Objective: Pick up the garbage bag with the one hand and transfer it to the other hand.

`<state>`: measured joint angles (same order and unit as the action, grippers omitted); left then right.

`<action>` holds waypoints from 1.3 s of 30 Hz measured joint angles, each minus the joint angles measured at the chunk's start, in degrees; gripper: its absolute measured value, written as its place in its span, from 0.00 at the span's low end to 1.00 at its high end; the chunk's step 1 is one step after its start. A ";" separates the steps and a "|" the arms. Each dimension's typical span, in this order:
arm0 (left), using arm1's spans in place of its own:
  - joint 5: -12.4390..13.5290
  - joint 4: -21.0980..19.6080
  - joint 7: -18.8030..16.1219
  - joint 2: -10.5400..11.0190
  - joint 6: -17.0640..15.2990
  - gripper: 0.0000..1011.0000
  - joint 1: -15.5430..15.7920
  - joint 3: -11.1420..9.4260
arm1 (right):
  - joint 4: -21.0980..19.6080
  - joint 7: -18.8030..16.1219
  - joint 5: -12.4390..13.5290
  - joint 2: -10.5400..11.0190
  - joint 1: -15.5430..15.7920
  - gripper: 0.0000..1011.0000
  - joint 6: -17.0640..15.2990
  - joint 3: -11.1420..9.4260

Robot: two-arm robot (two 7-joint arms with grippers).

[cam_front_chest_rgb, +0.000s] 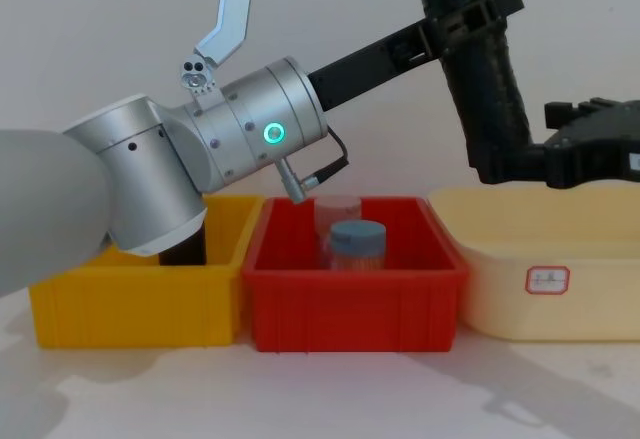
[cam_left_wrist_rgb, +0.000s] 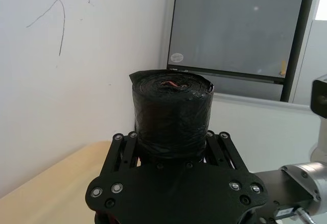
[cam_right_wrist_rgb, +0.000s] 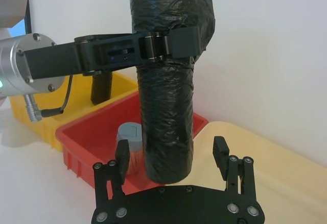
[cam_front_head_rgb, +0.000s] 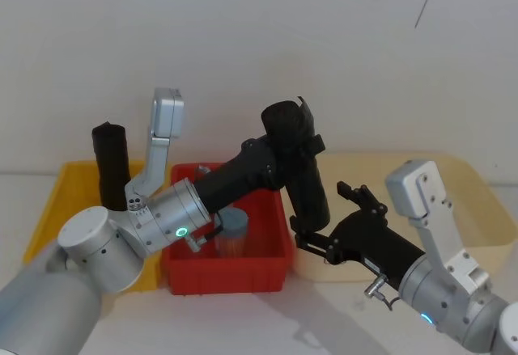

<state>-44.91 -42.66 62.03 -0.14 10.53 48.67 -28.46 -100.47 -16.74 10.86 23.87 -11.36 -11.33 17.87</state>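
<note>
First, head view: garbage bag, a black roll, near upright, aloft above where the red bin meets the cream bin. Left end effector clenched on its upper part. A second black roll stands in the yellow bin.

Left wrist view: the roll's top end, jaws pressed against both sides.

Right wrist view: right end effector released, its fingers flanking the roll's lower end without touching it.

Chest view: blue-lidded jar in the red bin; all three bins on the table.
</note>
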 joint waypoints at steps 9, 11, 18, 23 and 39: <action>0.01 0.00 0.00 0.00 0.00 0.50 0.00 0.00 | 3.58 -1.46 -0.48 -1.24 -2.69 0.99 1.13 0.57; 0.01 0.00 0.00 0.00 0.00 0.50 0.00 0.00 | 4.30 -1.82 -0.52 -1.59 -3.39 0.99 1.15 0.75; 0.01 0.00 0.00 0.00 0.00 0.50 0.00 0.00 | 6.19 -2.60 -0.59 -2.64 -5.48 0.98 0.74 1.47; 0.01 0.00 -0.01 0.00 0.00 0.50 0.00 0.00 | 6.82 -2.88 -0.68 -3.10 -6.60 0.86 0.32 1.93; 0.00 -0.01 -0.01 0.00 0.01 0.56 0.00 0.01 | 6.88 -2.65 -1.34 -4.06 -7.75 0.48 -0.79 1.94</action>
<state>-44.90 -42.67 62.02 -0.14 10.54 48.67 -28.45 -93.59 -19.39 9.52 19.80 -19.11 -12.11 19.81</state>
